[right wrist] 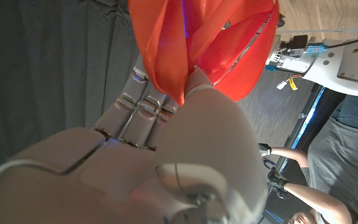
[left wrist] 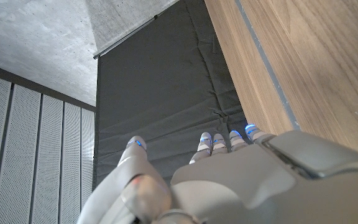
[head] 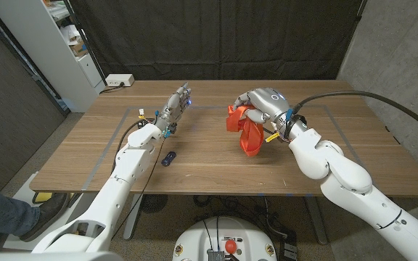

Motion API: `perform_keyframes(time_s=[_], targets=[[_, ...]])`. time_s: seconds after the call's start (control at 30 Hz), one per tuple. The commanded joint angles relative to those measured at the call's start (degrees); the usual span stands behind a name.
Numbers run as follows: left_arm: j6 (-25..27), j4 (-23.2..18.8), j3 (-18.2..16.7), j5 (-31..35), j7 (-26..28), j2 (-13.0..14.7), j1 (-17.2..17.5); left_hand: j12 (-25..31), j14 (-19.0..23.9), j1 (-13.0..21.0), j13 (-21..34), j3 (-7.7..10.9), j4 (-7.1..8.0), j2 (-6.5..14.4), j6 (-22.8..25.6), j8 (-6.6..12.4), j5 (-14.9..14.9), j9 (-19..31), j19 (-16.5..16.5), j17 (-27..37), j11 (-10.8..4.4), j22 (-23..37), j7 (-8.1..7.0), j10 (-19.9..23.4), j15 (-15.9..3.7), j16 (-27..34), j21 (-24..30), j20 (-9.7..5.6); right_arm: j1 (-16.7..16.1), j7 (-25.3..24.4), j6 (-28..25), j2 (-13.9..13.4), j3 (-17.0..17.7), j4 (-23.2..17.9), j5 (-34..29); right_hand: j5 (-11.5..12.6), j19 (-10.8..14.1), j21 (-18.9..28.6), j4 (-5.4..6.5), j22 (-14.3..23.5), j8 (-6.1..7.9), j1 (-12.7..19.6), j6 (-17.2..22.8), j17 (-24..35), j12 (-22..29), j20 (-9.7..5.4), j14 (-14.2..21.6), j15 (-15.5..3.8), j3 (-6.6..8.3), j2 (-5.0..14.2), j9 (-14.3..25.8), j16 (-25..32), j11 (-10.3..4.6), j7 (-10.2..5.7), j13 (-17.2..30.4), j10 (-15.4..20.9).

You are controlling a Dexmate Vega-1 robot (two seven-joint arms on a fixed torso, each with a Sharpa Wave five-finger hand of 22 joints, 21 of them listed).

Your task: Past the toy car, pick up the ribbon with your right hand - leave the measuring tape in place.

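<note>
right hand (head: 261, 103) grips the orange ribbon (head: 249, 130), loops dangling beneath.

Wooden table (head: 216, 170) before black curtain (head: 216, 36). Concrete wall (head: 398, 58) at right; white shelf (head: 56, 51) at left. Power strip (head: 119, 80) on floor.
</note>
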Motion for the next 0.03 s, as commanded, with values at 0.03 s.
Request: perform_keyframes(time_s=[0.03], targets=[[-0.4, 0.5, -0.2, -0.2, -0.7, 0.3, -0.4, 0.2, -0.8, 0.1, 0.2, 0.09, -0.47, 0.7, 0.4, 0.30, -0.3, 0.3, -5.2, 0.2, 0.08, 0.2, 0.16, 0.3, 0.43, 0.3, 0.2, 0.38, 0.3, -0.3, -0.1, 0.7, -0.5, 0.0, -1.4, 0.1, -0.4, 1.0, -0.01, -0.2, -0.46, 0.8, 0.4, 0.2, 1.1, -5.47, 0.5, -3.54, -0.24, 0.15, 0.2, -0.3, -2.58, -0.17, 8.6, 2.8]])
